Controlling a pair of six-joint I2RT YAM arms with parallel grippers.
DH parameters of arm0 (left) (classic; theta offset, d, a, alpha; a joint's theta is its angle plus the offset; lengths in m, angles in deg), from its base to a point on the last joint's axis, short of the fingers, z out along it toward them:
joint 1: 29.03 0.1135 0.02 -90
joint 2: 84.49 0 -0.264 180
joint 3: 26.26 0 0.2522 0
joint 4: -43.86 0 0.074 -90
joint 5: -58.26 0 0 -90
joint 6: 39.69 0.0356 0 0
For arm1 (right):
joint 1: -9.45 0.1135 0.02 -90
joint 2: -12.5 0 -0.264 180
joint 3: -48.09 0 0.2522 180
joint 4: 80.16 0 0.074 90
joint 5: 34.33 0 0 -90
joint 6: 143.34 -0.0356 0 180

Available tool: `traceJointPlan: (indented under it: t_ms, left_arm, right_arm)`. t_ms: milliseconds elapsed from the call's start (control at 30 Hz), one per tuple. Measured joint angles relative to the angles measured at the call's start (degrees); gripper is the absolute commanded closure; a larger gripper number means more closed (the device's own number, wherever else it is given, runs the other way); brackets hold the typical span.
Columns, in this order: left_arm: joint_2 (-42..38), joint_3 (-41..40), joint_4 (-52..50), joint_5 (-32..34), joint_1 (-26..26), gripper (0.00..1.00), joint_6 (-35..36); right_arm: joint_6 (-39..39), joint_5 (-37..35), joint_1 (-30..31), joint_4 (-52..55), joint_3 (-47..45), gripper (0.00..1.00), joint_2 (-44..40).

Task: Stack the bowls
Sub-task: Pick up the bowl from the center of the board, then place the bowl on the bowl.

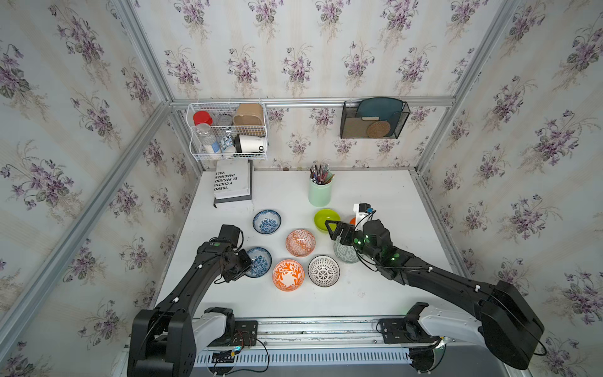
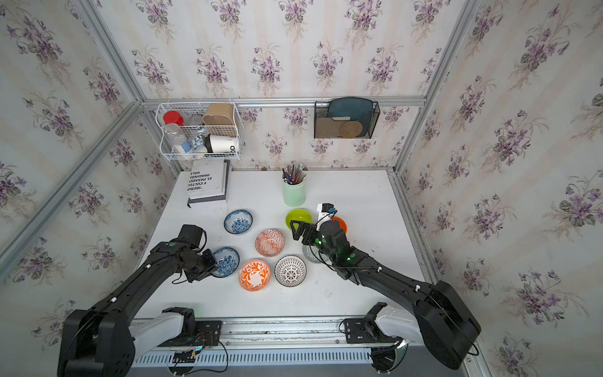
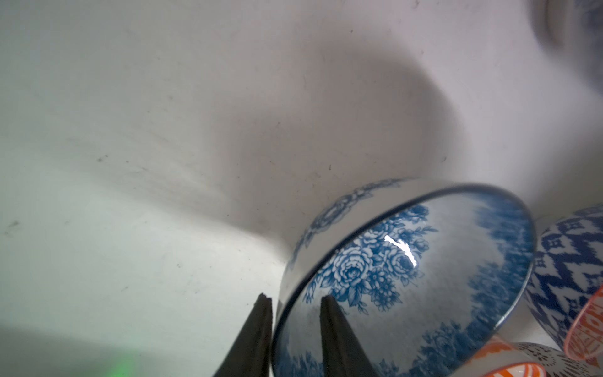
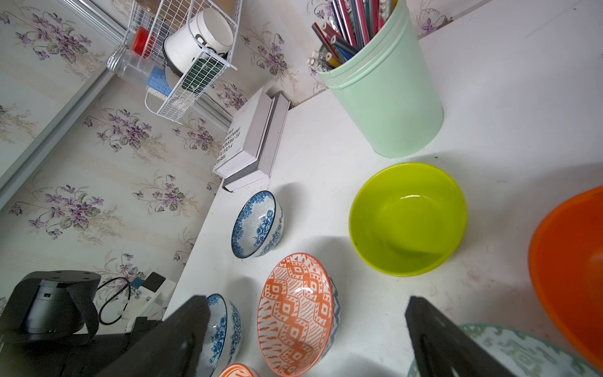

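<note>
Eight bowls sit singly on the white worktop point(image 1: 385, 196), none inside another. On the left, the near blue floral bowl point(image 1: 262, 261) is under the left tool point(image 3: 293, 297). The wrist view shows the tool's two fingers drawn in narrow astride the rim, one against the outer wall and one inside. I cannot tell whether they pinch it firmly.

The far blue floral bowl point(image 1: 267, 222) stands beyond it. The orange-white diamond bowl point(image 1: 300, 242) is in the middle. The orange-white leaf bowl point(image 1: 288, 274) and the black-white bowl point(image 1: 323, 271) stand side by side nearest the robot.

On the right, the right tool point(image 4: 306, 303) hangs with its jaws spread wide and holds nothing. It is above the grey-green bowl point(image 1: 342, 256), which the arm partly hides, and just near of the lime green bowl point(image 1: 326, 218). The plain orange bowl point(image 2: 341, 223) peeps out to the right of the lime one. A pale-green pen cup point(image 1: 320, 194) stands just beyond the lime green bowl, and a book point(image 1: 232, 182) lies at the far left.
</note>
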Motion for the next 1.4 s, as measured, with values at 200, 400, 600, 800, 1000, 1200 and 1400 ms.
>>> traceJointPlan:
  t_ms: [200, 400, 600, 800, 1000, 1200, 1400]
  left_arm:
    - [0.9, 0.9, 0.3, -0.3, 0.0, 0.99, 0.2]
    - [1.1, 3.1, -1.1, 0.5, 0.0, 1.0, 0.6]
    - [-2.5, 7.0, -4.6, 1.1, 0.0, 1.0, 1.7]
    - [-6.0, 11.7, -7.8, 1.1, 0.0, 1.0, 2.1]
    - [2.9, 23.0, -8.2, 0.7, 0.0, 1.0, 2.3]
    - [16.6, 36.0, -7.6, -0.4, 0.1, 1.0, 3.7]
    - [25.1, 40.5, -6.3, -1.1, 0.3, 1.0, 4.6]
  right_arm:
    - [0.0, 0.0, 0.0, 0.0, 0.0, 0.0, 0.1]
    - [-0.2, 0.0, 0.0, 0.0, 0.0, 0.0, 0.1]
    - [-0.2, 0.0, 0.0, 0.0, 0.0, 0.0, 0.0]
    - [-0.2, 0.0, 0.0, 0.0, 0.0, 0.0, 0.0]
    - [-0.2, 0.0, 0.0, 0.0, 0.0, 0.0, 0.0]
    - [-0.2, -0.2, 0.0, -0.1, 0.0, 0.0, 0.0]
    - [-0.2, -0.2, 0.0, -0.1, 0.0, 0.0, 0.1]
